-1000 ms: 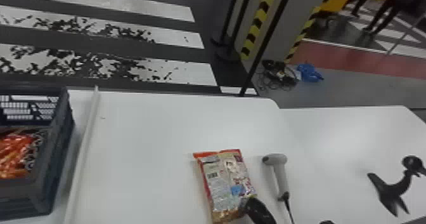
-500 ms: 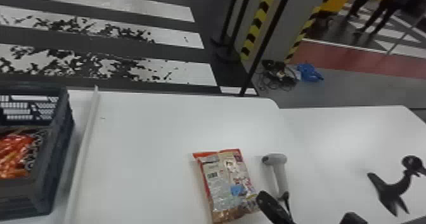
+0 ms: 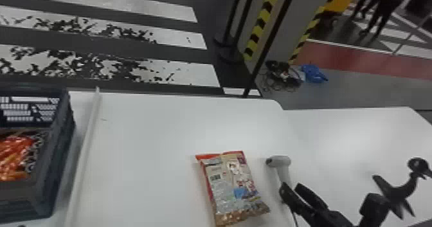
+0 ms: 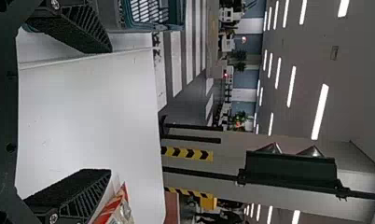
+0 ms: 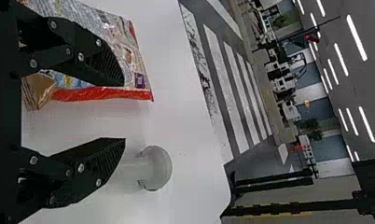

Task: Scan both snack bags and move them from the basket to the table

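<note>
The right gripper (image 5: 123,112) has just shifted rightward, off the snack bag's (image 3: 234,184) corner to the scanner (image 5: 158,169), its 2 fingers spread and empty. That bag lies on the table (image 3: 144,152) to its left, so scanning is probably next. Left of both grippers, the basket (image 3: 61,165) holds an orange bag (image 3: 14,155). The left gripper (image 4: 110,111) is parted, empty.

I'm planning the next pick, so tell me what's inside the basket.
Inside the basket lies shiny orange-and-red snack packaging with a black-patterned edge. Whatever is beneath it is covered.
</note>
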Motion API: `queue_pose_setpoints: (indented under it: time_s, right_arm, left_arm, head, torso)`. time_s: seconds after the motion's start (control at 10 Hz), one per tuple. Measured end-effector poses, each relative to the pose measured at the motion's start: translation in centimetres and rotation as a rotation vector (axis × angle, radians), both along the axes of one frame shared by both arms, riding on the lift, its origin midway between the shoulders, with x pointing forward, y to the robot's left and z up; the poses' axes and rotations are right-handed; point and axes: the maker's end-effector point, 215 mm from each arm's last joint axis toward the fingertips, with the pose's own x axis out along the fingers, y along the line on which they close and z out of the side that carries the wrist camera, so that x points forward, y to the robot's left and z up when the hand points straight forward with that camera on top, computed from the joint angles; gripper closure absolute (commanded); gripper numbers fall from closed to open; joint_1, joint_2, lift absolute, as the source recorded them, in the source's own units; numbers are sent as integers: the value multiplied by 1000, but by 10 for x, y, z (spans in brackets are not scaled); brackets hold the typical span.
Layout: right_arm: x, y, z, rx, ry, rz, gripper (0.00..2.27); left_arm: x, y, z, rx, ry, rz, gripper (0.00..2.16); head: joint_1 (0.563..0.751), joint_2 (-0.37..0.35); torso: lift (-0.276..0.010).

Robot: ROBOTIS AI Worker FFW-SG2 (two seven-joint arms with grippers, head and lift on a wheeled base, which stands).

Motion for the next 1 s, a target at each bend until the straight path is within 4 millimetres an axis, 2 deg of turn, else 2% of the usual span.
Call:
queue_pose_setpoints:
  time_s: [0.4, 0.7, 0.9, 1.0]
  right_arm:
    - [25, -15, -46, -40, 69, 1, 60]
    - [52, -29, -54, -98, 65, 38, 66]
    - [63, -40, -62, -109, 73, 57, 211]
    - [66, -44, -66, -116, 79, 63, 377]
  left_arm:
    - [16, 7, -9, -19, 19, 14, 73]
    - [24, 7, -17, -17, 47, 19, 73]
    - [26, 5, -20, -15, 60, 19, 73]
    - [26, 5, -19, -15, 61, 20, 73]
  head:
    - [695, -350]
    - [695, -350]
    - [695, -350]
    - [695, -350]
  torso:
    - [-98]
    - [-98]
    - [-98]
    - [-98]
